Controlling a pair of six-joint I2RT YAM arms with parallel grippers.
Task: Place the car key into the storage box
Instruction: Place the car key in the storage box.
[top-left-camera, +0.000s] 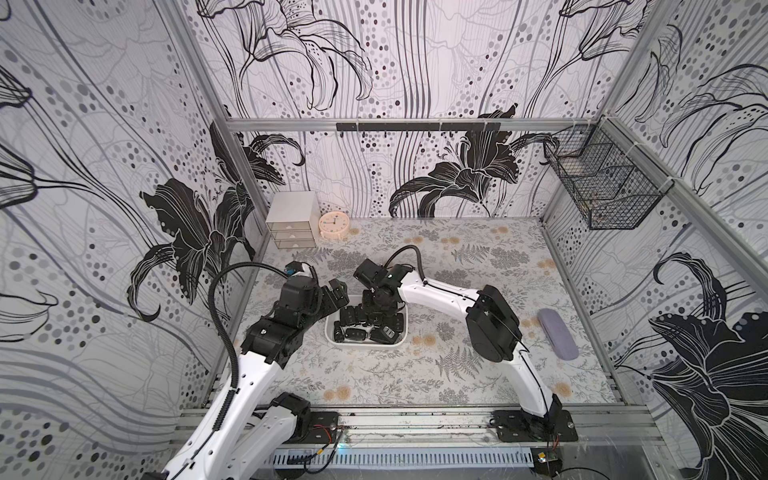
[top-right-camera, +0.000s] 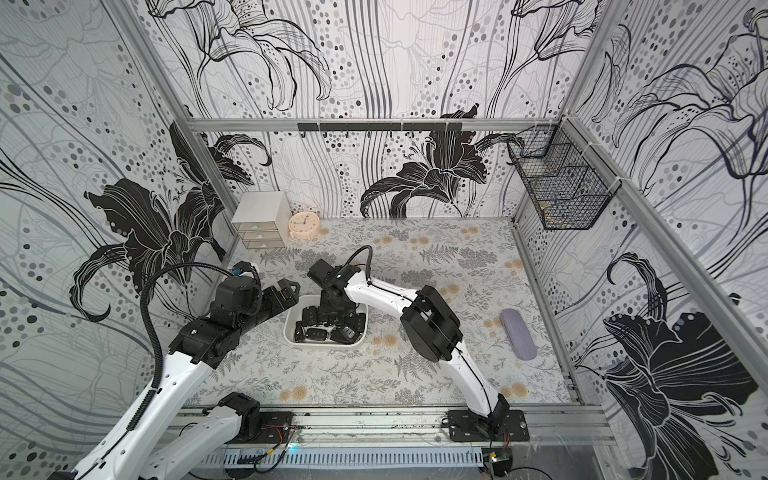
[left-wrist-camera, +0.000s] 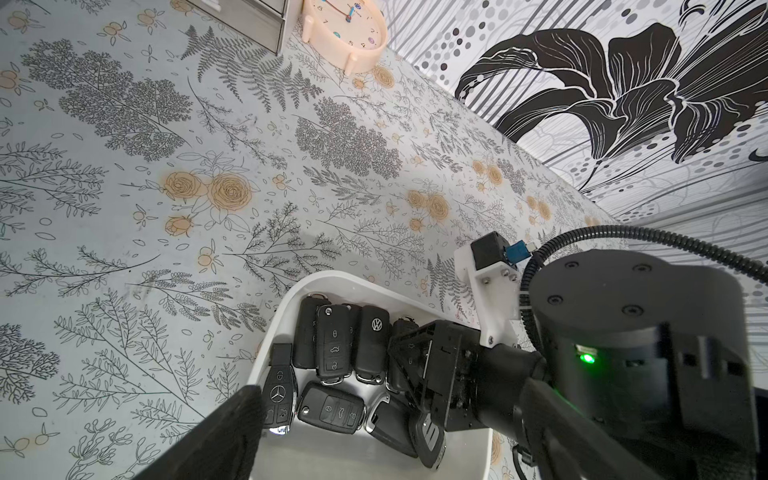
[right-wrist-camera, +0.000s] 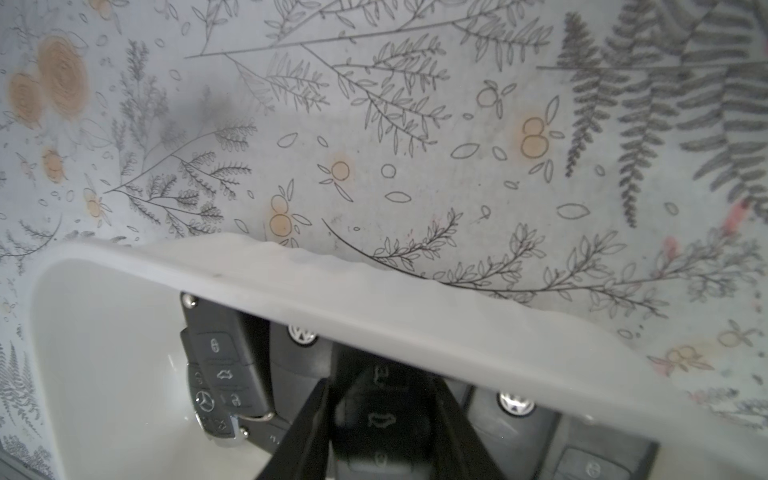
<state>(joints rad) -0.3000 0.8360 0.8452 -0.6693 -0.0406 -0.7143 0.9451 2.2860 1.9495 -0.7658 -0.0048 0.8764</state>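
Right hand (right-wrist-camera: 379, 388) is down inside the storage box (right-wrist-camera: 374, 301), fingers (right-wrist-camera: 307, 428) either side of 1 car key (right-wrist-camera: 374, 424); we cannot confirm a pinch. Left hand (top-left-camera: 337, 291) is spread wide at the box rim.

Floral-print table (top-left-camera: 478, 249) — storage box (top-left-camera: 365, 344), drawer cabinet (top-left-camera: 291, 220), clock (top-left-camera: 333, 226), grey case (top-left-camera: 557, 334)

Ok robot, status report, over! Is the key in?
Left gripper open beside shallow white storage box. Right gripper inside, jaws around black car key, grip unclear. Other key fobs crowd underneath.
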